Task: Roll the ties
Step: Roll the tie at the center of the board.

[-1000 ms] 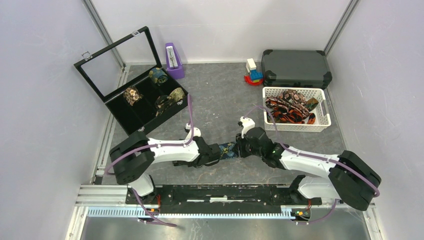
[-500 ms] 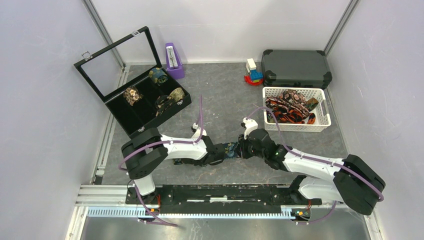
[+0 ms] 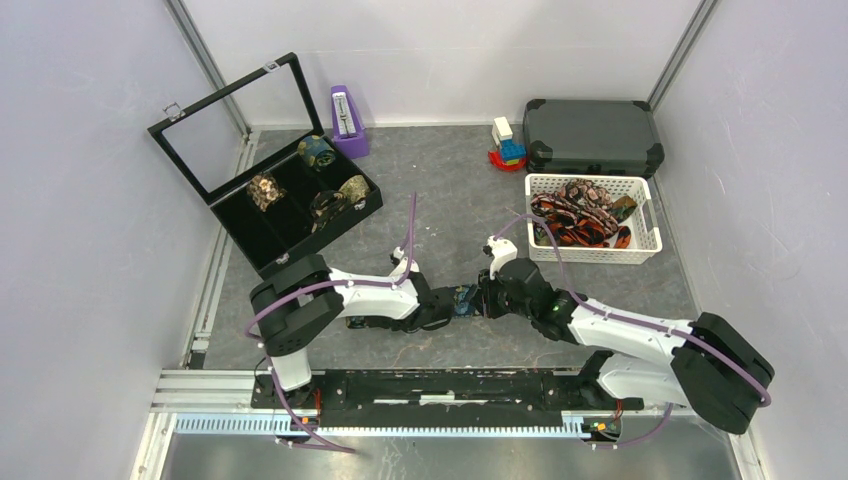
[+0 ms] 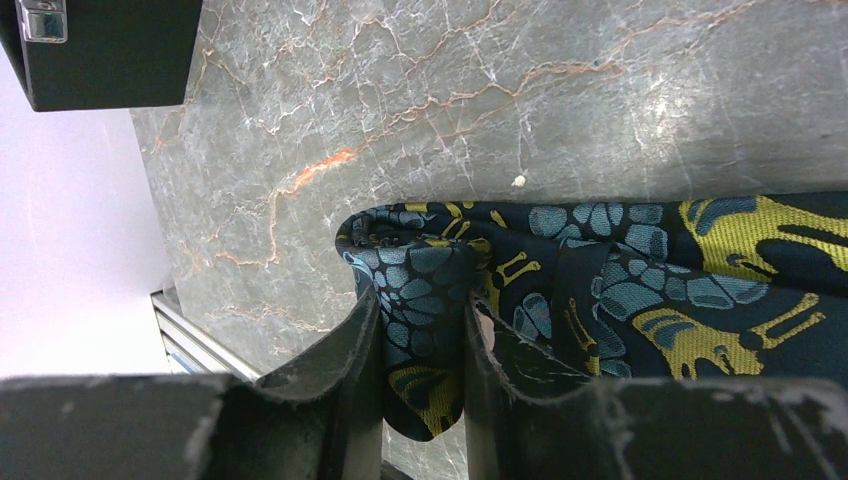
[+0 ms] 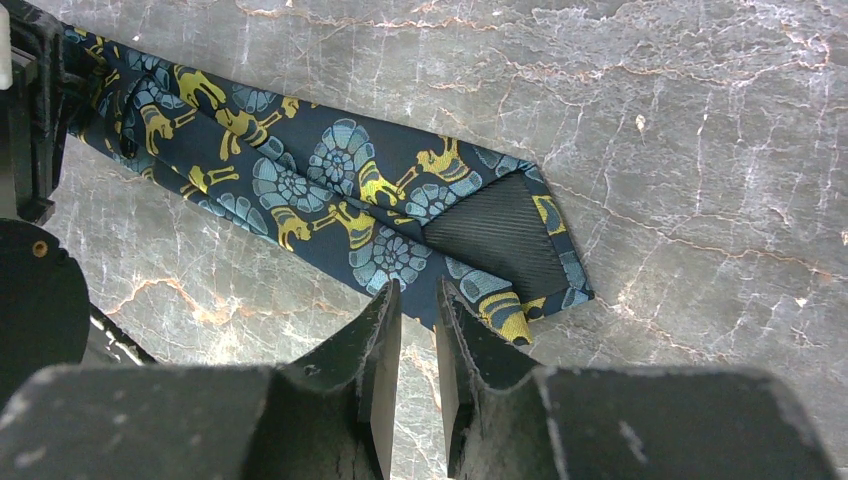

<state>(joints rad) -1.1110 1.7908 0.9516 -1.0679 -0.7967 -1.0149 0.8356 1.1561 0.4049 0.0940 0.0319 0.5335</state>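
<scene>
**Navy tie stretched between both grippers at mid-table**

Far left, an open black box (image 3: 262,240) holds coiled ties (image 3: 265,190) in its compartments. At centre, the left gripper (image 4: 420,300) pinches the folded end of the navy tie (image 4: 640,290), with fabric bunched between its fingers (image 4: 360,345). The tie lies on the grey table (image 3: 440,200). The right gripper (image 5: 418,295) has its fingers nearly together, tips at the edge of the tie's wide pointed end; whether they grip it cannot be told. Far right, a white basket (image 3: 590,257) contains loose ties (image 3: 570,225).
</scene>
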